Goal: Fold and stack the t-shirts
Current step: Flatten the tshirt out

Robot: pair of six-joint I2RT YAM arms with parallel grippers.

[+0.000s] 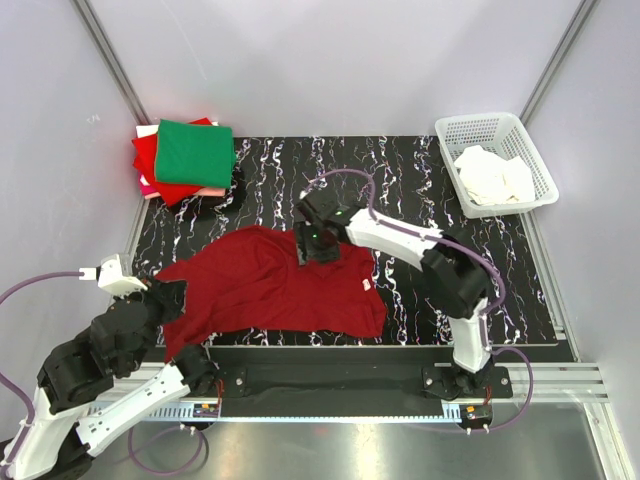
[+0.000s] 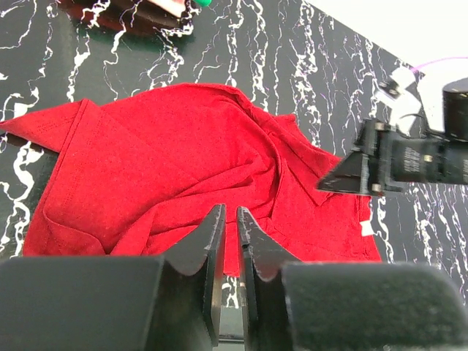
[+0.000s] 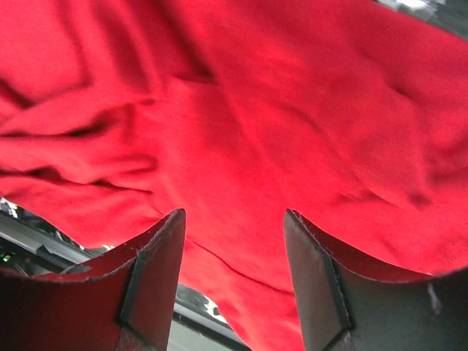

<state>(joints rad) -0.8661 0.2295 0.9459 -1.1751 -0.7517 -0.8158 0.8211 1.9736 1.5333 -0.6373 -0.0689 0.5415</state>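
Observation:
A dark crimson t-shirt (image 1: 270, 285) with a collar lies spread and creased on the black marbled table (image 1: 420, 180). In the left wrist view the crimson t-shirt (image 2: 168, 161) fills the middle. My right gripper (image 1: 308, 252) hovers low over its collar end, jaws wide apart; in its own view the right gripper (image 3: 234, 213) has red cloth (image 3: 256, 110) beyond the fingers and nothing between them. My left gripper (image 1: 172, 297) is at the shirt's near-left corner. Up close the left gripper (image 2: 230, 212) shows only a thin slit with nothing in it. Folded t-shirts are stacked at the back left, green (image 1: 195, 150) on top of bright red (image 1: 150, 160).
A white lattice basket (image 1: 455, 130) holding white cloth (image 1: 495, 175) stands at the back right. A metal rail (image 1: 330, 375) runs along the near table edge between the arm bases. Pale walls close in on both sides.

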